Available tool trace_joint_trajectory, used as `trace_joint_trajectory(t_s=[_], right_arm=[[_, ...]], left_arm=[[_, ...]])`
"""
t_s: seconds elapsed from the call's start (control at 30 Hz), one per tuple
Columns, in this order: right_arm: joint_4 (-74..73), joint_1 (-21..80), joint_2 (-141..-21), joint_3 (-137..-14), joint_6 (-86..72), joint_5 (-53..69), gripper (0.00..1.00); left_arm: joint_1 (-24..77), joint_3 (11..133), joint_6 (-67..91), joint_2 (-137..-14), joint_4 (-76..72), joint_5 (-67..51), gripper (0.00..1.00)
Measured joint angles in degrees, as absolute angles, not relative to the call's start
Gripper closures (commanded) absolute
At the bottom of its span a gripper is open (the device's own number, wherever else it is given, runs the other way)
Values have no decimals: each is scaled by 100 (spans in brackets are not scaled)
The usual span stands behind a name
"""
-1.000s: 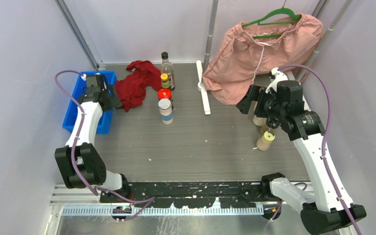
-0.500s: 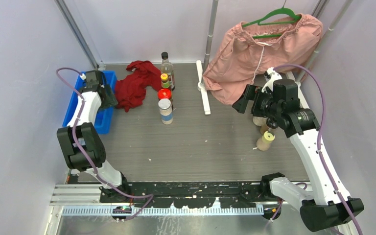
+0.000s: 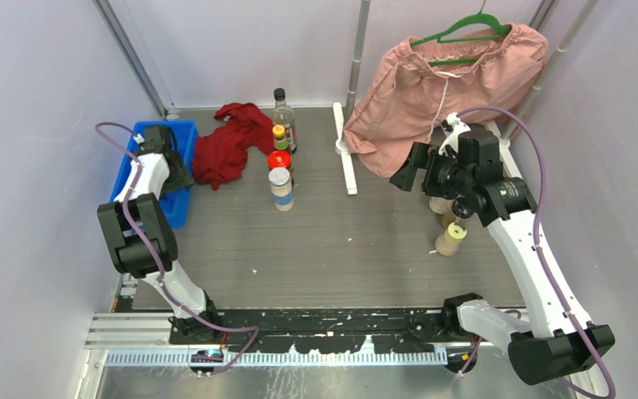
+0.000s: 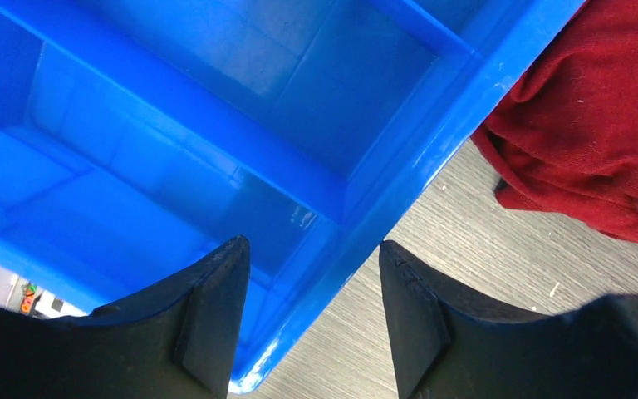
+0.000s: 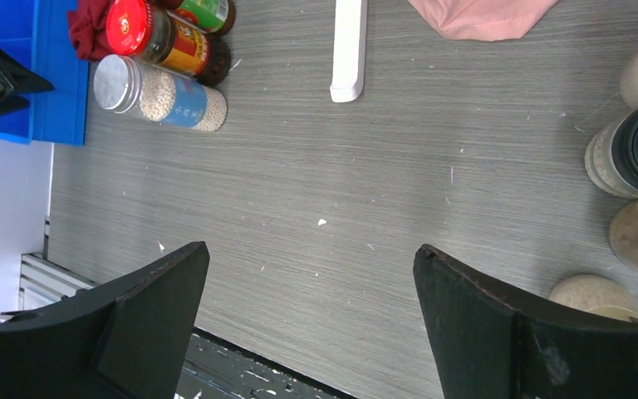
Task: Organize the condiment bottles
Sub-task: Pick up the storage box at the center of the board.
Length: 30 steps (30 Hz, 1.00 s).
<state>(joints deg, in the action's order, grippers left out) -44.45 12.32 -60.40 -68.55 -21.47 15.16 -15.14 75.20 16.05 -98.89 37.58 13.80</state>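
Note:
Condiment bottles stand in a row at mid-back: a tall clear black-capped bottle (image 3: 280,112), a yellow-capped one (image 3: 279,133), a red-capped jar (image 3: 279,160) and a silver-capped jar (image 3: 281,189). Beige bottles (image 3: 449,238) cluster at the right, partly under my right arm. In the right wrist view the silver-capped jar (image 5: 158,93) and red-capped jar (image 5: 166,40) are top left, and a black-capped bottle (image 5: 631,154) is at the right edge. My right gripper (image 5: 311,248) (image 3: 407,176) hangs open over bare table. My left gripper (image 4: 311,243) (image 3: 169,166) is open, its jaws straddling the blue tray's right rim (image 4: 399,179) and holding nothing.
The blue tray (image 3: 154,204) sits at the far left, a red cloth (image 3: 228,145) beside it. Pink shorts on a green hanger (image 3: 440,83) hang at back right. A white bar (image 3: 345,158) lies between the bottle row and the shorts. Walls close in on both sides.
My left arm has moved down over the tray's right rim, its jaws narrowing. My right gripper has shifted slightly left and toward the back.

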Motion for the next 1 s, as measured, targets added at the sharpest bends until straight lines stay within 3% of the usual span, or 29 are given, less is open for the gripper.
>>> trace_joint_trajectory(t_s=[0.3,0.4,0.47,1.0], right_arm=[[-4501,1232,-5959,-6954,-2145,1514,0],[-4510,1232,-5931,-6954,-2143,1516,0],[-4508,1232,-5905,-6954,-2143,1514,0],[-4512,1232,-5470,-6748,-2137,1531,0]], left_arm=[[-1518,7594,1625,-10232,3758,1092,68],[-1516,7601,1538,-10237,3765,1004,83],[-1485,7636,1332,-10235,3780,845,99],[-1293,7822,1212,-9056,4602,578,100]])
